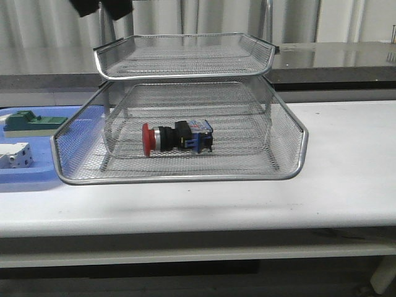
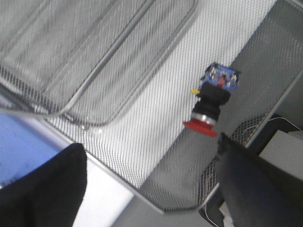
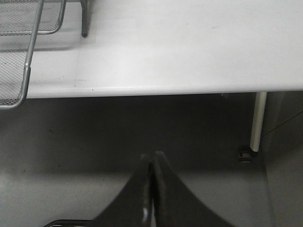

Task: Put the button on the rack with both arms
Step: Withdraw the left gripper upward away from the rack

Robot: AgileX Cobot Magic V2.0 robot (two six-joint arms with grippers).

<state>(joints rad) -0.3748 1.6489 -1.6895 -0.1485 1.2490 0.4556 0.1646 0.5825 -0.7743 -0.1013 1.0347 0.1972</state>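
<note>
The button [image 2: 211,100] lies on its side on the mesh floor of the rack [image 2: 142,109], red cap toward the left gripper [image 2: 151,189], blue end away. The gripper's two black fingers [image 2: 47,189] stand wide apart, holding nothing. Another mesh tier fills the upper part; a blue surface [image 2: 19,146] shows beneath the wire

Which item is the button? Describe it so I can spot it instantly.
Find the wire rack mid-table. In its pulled-out lower tray lies the button on its side. Its red cap, pointing toward the blue tray, sets it apart from the green block and white block there.
</note>
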